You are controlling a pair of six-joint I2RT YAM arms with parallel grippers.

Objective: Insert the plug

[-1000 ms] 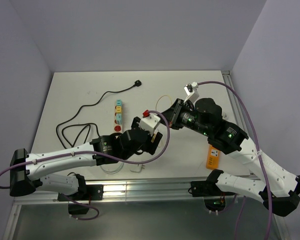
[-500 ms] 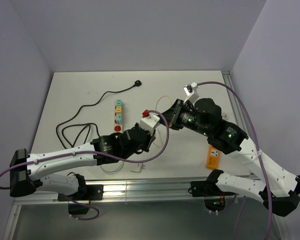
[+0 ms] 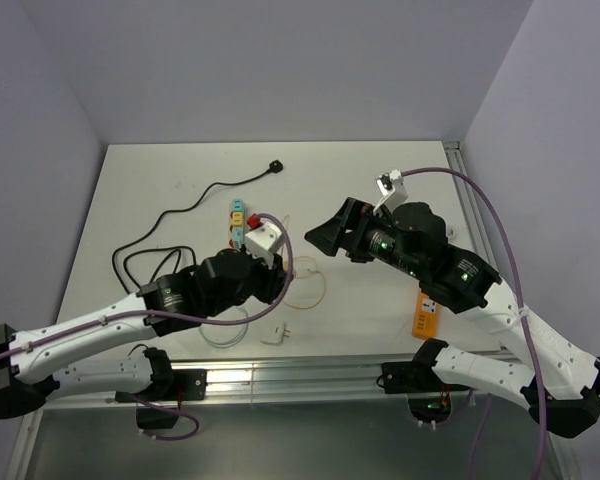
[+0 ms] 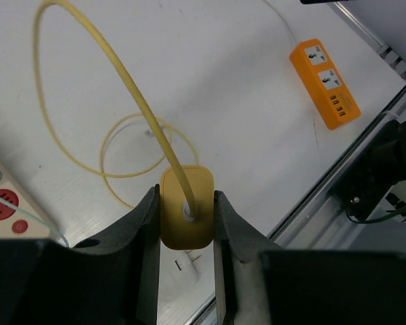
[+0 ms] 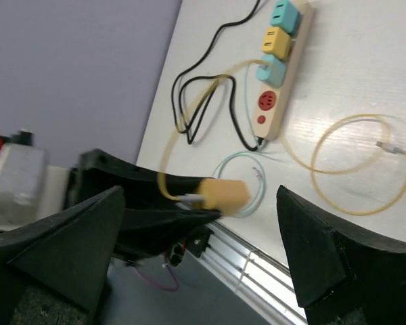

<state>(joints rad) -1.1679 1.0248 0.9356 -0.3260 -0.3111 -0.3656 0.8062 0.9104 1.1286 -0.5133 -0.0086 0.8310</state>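
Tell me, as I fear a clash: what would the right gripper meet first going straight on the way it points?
Probably the plug in the left gripper: it sits between the fingers of the open right gripper in its wrist view. Depth is unclear, so it could pass over it.

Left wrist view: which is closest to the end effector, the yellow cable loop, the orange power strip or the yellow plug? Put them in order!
1. The yellow plug: clamped right inside the left end effector.
2. The yellow cable loop: lying on the table just beyond, in the middle.
3. The orange power strip: far off, upper right.
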